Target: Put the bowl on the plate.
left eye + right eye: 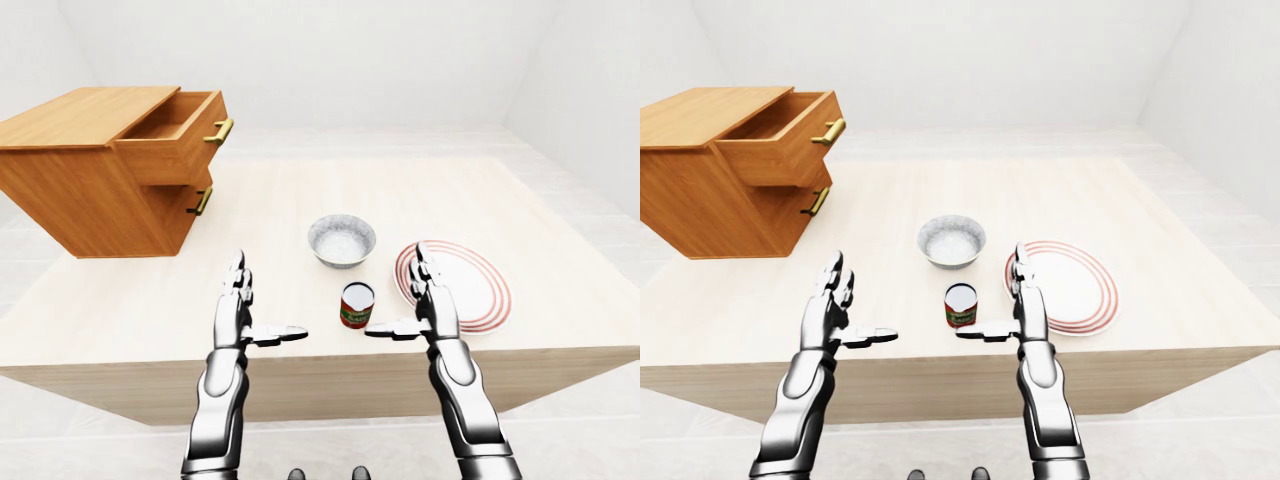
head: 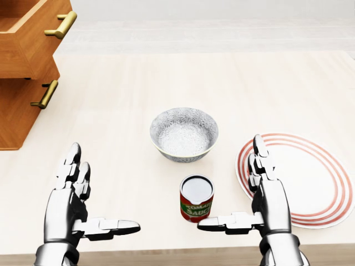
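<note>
A grey patterned bowl (image 2: 184, 133) stands empty on the table near the middle of the head view. To its right lies a white plate (image 2: 310, 177) with red rings, also empty. My right hand (image 2: 249, 194) is open over the plate's left edge, thumb pointing left toward a tomato sauce can (image 2: 196, 198). My left hand (image 2: 89, 199) is open too, at the lower left, well apart from the bowl, thumb pointing right. Neither hand touches anything.
The tomato sauce can stands upright just below the bowl, between my hands. A wooden cabinet (image 1: 90, 180) sits at the upper left with its top drawer (image 1: 175, 135) pulled out. The table's near edge (image 1: 330, 365) runs just under my wrists.
</note>
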Tool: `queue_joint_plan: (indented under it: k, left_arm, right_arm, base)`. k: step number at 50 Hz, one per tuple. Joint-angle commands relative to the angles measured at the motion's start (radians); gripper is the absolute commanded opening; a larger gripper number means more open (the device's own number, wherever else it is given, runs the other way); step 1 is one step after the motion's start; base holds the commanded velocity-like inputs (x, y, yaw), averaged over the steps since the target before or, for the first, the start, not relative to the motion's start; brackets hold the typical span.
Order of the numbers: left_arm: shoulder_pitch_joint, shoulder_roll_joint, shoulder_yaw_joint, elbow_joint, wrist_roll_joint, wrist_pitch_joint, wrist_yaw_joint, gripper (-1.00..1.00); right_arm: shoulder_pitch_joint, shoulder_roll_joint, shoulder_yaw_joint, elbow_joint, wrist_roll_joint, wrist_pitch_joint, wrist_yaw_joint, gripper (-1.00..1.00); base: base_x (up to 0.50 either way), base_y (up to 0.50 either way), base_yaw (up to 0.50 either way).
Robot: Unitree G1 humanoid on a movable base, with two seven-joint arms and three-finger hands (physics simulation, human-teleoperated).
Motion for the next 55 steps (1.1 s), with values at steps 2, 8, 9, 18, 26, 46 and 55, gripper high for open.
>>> queue_joint_plan:
  k: [2, 8, 9, 18, 26, 46, 55]
  left_arm:
    - [0.006, 0.025, 0.013, -0.028, 0.006, -0.008, -0.038, 1.0]
    - [0.02, 0.033, -0.001, -0.039, 0.007, -0.027, -0.02, 1.0]
    - [0.026, 0.034, -0.005, -0.056, 0.004, -0.024, -0.022, 1.0]
    - [0.048, 0.048, 0.0, -0.167, -0.014, 0.035, -0.024, 1.0]
    - [0.071, 0.059, 0.026, -0.301, -0.041, 0.064, -0.042, 1.0]
    - [0.012, 0.075, 0.081, -0.234, -0.075, 0.064, -0.058, 1.0]
    - [-0.023, 0.112, 0.15, -0.356, -0.129, 0.064, -0.066, 1.0]
  right_arm:
    - [0.003, -0.02, -0.032, -0.016, 0.06, 0.022, 0.037, 1.0]
    - [0.011, -0.01, -0.047, -0.026, 0.048, 0.02, 0.05, 1.0]
    - [0.012, -0.009, -0.049, -0.031, 0.046, 0.024, 0.05, 1.0]
    - [0.043, -0.007, -0.066, -0.167, 0.057, 0.1, 0.067, 1.0]
    - [0.074, -0.012, -0.092, -0.317, 0.068, 0.1, 0.085, 1.0]
    - [0.075, -0.009, -0.132, -0.413, 0.059, 0.1, 0.113, 1.0]
    - [0.057, -0.024, -0.181, -0.539, 0.069, 0.1, 0.106, 1.0]
  base:
    - [0.0, 0.0, 0.0]
    - [0.0, 0.0, 0.0]
    - [0.0, 0.0, 0.0]
    - [0.0, 0.0, 0.0]
    - [-0.04, -0.2, 0.0]
    - [-0.11, -0.5, 0.0]
    - [0.0, -0.01, 0.0]
